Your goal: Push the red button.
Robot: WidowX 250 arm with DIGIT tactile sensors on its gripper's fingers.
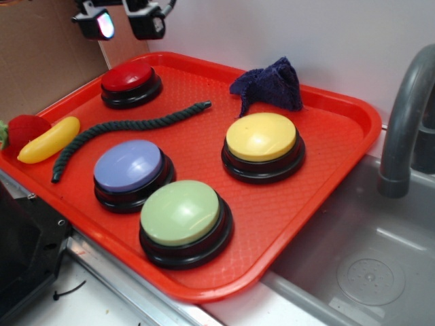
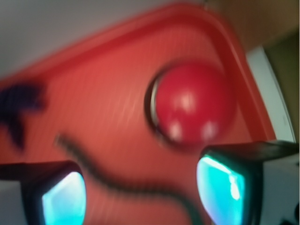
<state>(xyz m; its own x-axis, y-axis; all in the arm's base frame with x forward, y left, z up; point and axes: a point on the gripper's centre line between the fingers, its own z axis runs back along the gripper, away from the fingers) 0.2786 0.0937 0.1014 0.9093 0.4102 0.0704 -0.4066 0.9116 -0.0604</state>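
The red button point(image 1: 128, 78), a dark red dome on a black base, sits at the far left corner of the red tray point(image 1: 326, 170). My gripper point(image 1: 128, 23) hangs at the top edge of the exterior view, above and just in front of the button, not touching it. Its two fingers stand apart with nothing between them. In the blurred wrist view the red button point(image 2: 194, 103) lies ahead, right of centre, beyond the gripper point(image 2: 143, 192), whose cyan pads point(image 2: 63, 199) show at the bottom corners.
On the tray stand a yellow button point(image 1: 262, 138), a blue button point(image 1: 129, 168) and a green button point(image 1: 180, 214). A dark green rope point(image 1: 129, 129) lies behind and left of them. A purple cloth point(image 1: 270, 87) sits at the back. A banana toy point(image 1: 49, 140) and strawberry toy point(image 1: 24, 129) lie left. A grey faucet point(image 1: 404, 122) and sink point(image 1: 367, 265) are right.
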